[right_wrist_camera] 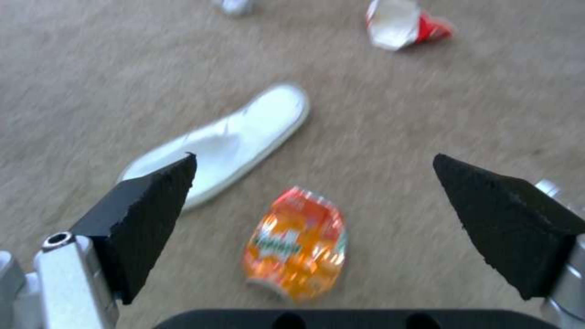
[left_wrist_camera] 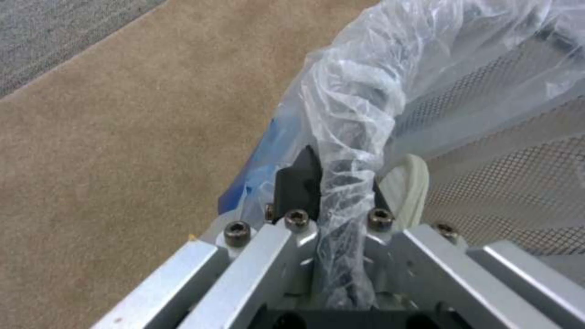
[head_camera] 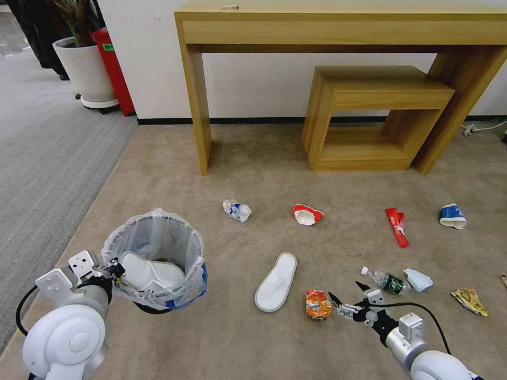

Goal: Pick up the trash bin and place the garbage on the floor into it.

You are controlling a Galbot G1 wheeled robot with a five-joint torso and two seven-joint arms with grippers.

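Note:
The trash bin (head_camera: 158,258), lined with a crinkly white bag, hangs at the lower left with my left gripper (head_camera: 113,269) shut on its rim (left_wrist_camera: 347,183). A white slipper (head_camera: 150,274) lies inside it. Another white slipper (head_camera: 276,281) rests on the beige carpet floor (head_camera: 253,338). Just right of it lies a crushed orange can (head_camera: 318,304), also the orange can (right_wrist_camera: 295,242) in the right wrist view. My right gripper (head_camera: 348,295) hovers open beside and above this can, holding nothing. Further garbage: a crushed red-white cup (head_camera: 307,214), blue-white litter (head_camera: 237,210), a red wrapper (head_camera: 397,226).
A small bottle (head_camera: 388,281), a tissue (head_camera: 419,279), a yellow wrapper (head_camera: 469,301) and a blue-white cup (head_camera: 453,216) lie to the right. A wooden desk (head_camera: 338,31) with a low stool (head_camera: 369,116) stands at the wall. Grey carpet (head_camera: 47,148) runs along the left.

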